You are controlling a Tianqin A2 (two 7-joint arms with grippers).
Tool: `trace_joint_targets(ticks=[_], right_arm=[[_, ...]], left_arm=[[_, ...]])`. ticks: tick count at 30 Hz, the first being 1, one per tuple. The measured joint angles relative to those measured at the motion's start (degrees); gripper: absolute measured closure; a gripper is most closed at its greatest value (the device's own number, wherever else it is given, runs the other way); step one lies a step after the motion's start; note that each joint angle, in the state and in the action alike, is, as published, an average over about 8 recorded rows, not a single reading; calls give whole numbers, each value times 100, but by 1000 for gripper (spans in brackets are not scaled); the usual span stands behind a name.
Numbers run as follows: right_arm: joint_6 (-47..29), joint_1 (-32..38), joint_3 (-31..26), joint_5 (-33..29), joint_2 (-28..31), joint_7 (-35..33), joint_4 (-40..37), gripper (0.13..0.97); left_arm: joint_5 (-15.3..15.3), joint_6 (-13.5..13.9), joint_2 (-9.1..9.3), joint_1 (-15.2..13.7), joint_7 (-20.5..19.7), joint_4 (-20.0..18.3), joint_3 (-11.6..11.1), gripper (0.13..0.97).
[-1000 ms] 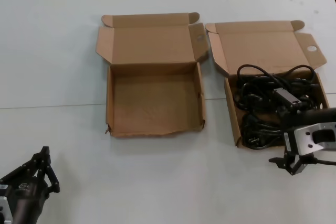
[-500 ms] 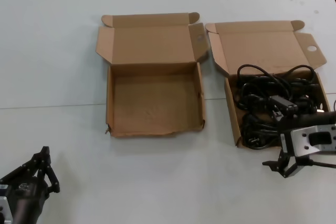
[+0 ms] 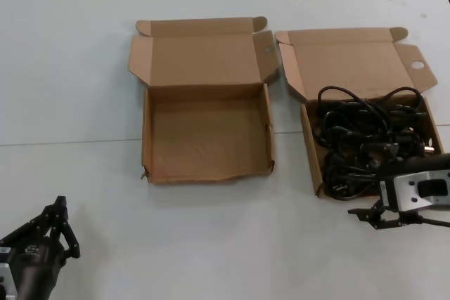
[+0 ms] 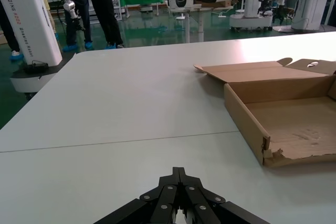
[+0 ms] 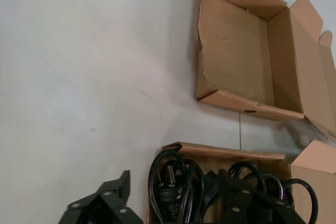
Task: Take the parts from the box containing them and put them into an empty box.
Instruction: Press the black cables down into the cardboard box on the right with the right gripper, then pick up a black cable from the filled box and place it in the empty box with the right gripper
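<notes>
Your right end effector (image 3: 377, 213), fingers spread, is hovering just in front of the holed-flap box (image 3: 307, 147); the looped power cables (image 3: 369, 147) are lying just behind it, inside that box.

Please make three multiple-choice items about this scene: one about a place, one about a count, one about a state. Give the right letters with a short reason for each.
1. Where do the black looped rubber power cables lie?
A. in the shallow brown cardboard box with a round-holed flap
B. in the shallow brown cardboard box with a ragged front wall
C. on the white table

2. How many cardboard boxes stand on the table?
A. one
B. two
C. three

3. What is the state of the right pincer?
A. shut on a cable
B. open and holding nothing
C. out of view

Answers: 1 A, the cables fill the round-holed box on the robot's right. 2 B, two open boxes sit side by side. 3 B, its fingers are spread over the table before the cable box. The left pincer is parked, shut, near the table's front edge.
</notes>
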Motion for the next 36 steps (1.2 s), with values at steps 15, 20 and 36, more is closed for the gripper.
trace_joint_targets(ticks=[15,20,36], right_arm=[[354,35,-184,173,169,0,-319,726],[608,112,-340,297,250,0,-548,809],[1013,241,-728,659,499,0,-777,927]], left_arm=[[0,0,0,0,0,0,0,941],[0,0,0,0,0,0,0,941],[0,0,0,0,0,0,0,941]])
